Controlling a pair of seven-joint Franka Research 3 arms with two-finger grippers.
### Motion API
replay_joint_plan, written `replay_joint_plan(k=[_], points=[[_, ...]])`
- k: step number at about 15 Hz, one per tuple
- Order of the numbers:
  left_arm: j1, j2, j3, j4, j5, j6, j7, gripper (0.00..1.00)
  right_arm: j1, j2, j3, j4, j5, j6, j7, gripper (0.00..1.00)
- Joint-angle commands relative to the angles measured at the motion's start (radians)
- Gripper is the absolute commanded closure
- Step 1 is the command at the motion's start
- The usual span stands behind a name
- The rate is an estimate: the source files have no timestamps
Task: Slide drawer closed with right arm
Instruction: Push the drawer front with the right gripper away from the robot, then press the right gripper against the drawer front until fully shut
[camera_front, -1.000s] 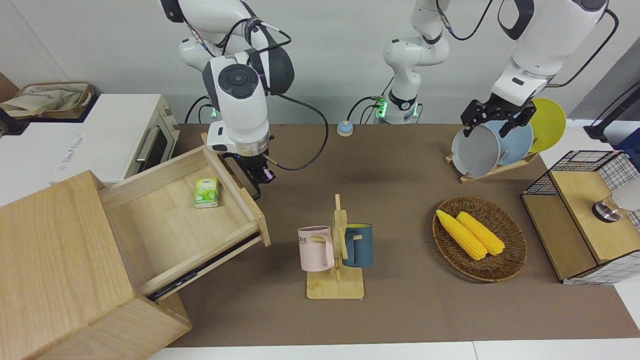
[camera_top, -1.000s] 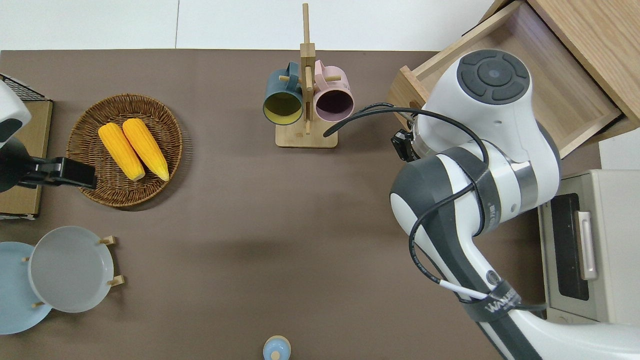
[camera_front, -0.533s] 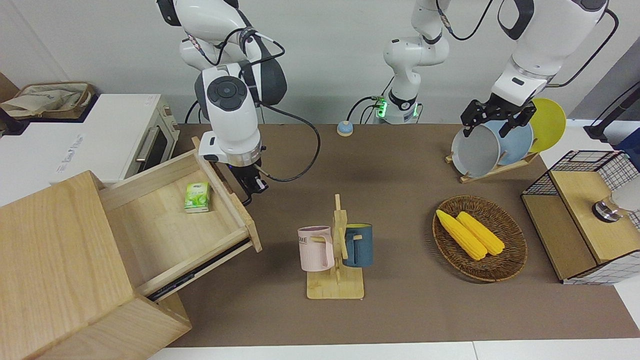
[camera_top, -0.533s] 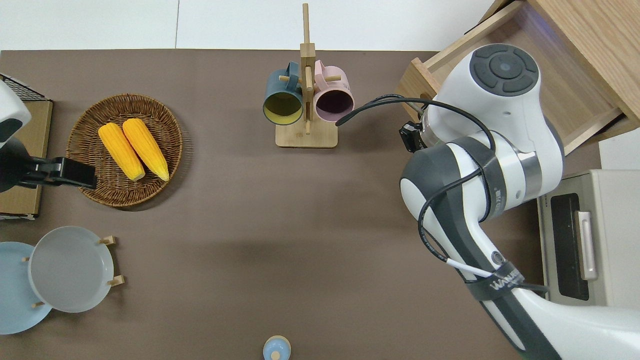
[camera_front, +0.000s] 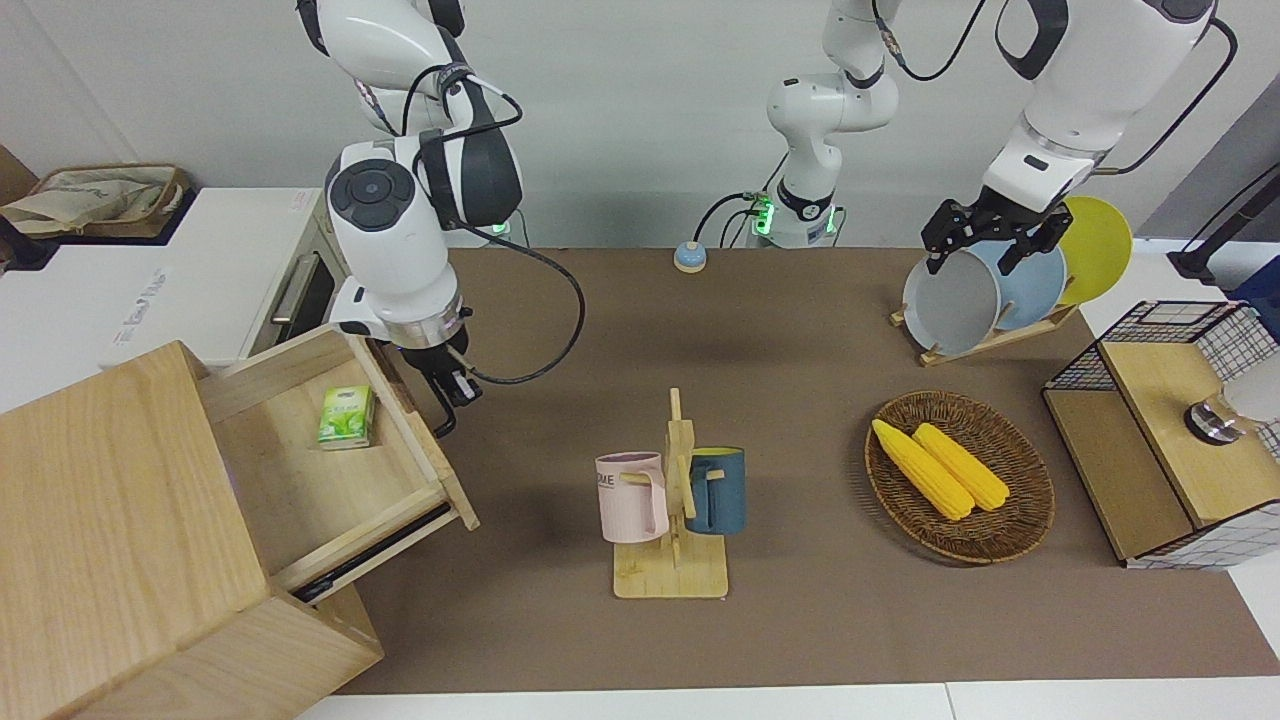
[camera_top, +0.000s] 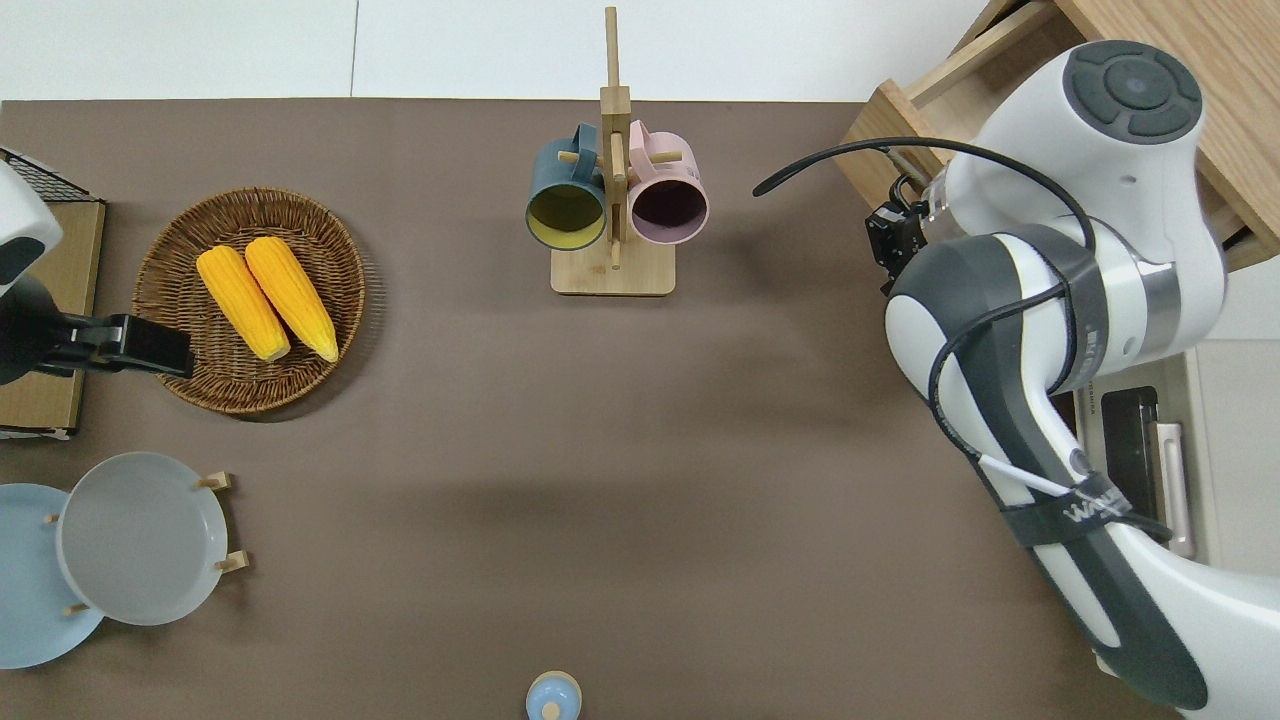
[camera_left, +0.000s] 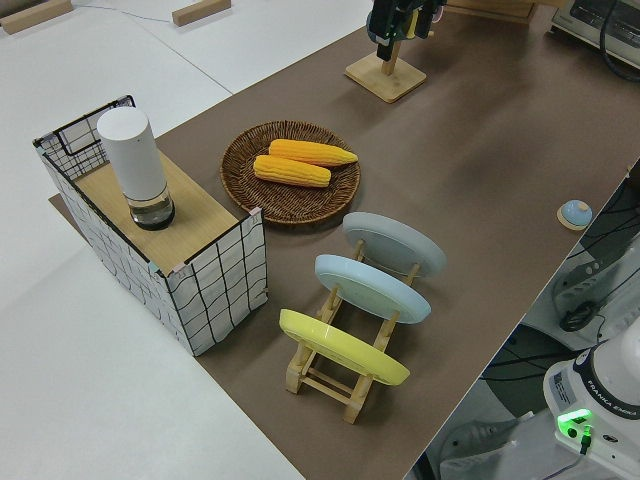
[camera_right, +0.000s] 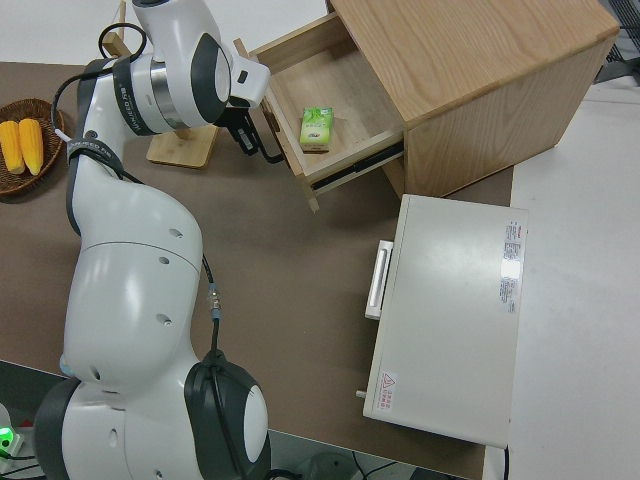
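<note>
Drawer partly open, right gripper at its front

Drawer (camera_front: 345, 470) of the pale-wood cabinet (camera_front: 110, 540) stands pulled out at the right arm's end of the table (camera_front: 800, 620), with roughly half its floor showing. A small green carton (camera_front: 346, 417) lies on that floor, toward the side of the drawer nearer the robots. The right gripper (camera_front: 448, 385) sits against the drawer's flat front, at the black loop handle (camera_right: 268, 145); whether its jaws are spread or closed on the handle cannot be told. The right arm (camera_top: 1050, 300) bends over the drawer's front edge in the overhead view and hides most of it. A white oven (camera_right: 450, 320) stands beside the cabinet, nearer the robots.

The left arm is parked, and the left gripper (camera_front: 985, 235) is wide open. Near the middle of the table a wooden mug stand (camera_front: 675, 540) carries a pink mug (camera_front: 630, 497) and a dark blue mug (camera_front: 718, 490). Toward the left arm's end lie a wicker basket (camera_front: 1025, 520) with two corn cobs (camera_front: 940, 467), a plate rack (camera_left: 345, 345) and a wire-mesh box (camera_left: 215, 280).
</note>
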Motion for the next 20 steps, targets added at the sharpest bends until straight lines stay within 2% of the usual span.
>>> replay_joint_plan(k=[1, 5, 9, 13, 18, 20], points=[[-0.007, -0.004, 0.0, 0.01, 0.018, -0.018, -0.01, 0.01, -0.056, 0.04, 0.015, 0.049, -0.011, 0.006, -0.093, 1.0], [-0.007, -0.004, 0.0, 0.01, 0.018, -0.018, -0.01, 0.01, -0.102, 0.057, 0.016, 0.081, -0.009, 0.006, -0.129, 1.0], [-0.007, -0.004, 0.0, 0.01, 0.018, -0.018, -0.01, 0.01, -0.148, 0.082, 0.016, 0.106, -0.011, 0.004, -0.216, 1.0], [-0.007, -0.004, 0.0, 0.009, 0.018, -0.018, -0.01, 0.01, -0.182, 0.105, 0.019, 0.146, -0.009, 0.004, -0.217, 1.0], [-0.007, -0.003, 0.0, 0.01, 0.018, -0.018, -0.01, 0.01, -0.214, 0.123, 0.029, 0.152, -0.003, 0.004, -0.263, 1.0], [-0.007, -0.004, 0.0, 0.01, 0.018, -0.018, -0.01, 0.01, -0.225, 0.134, 0.032, 0.173, -0.003, -0.005, -0.271, 1.0]])
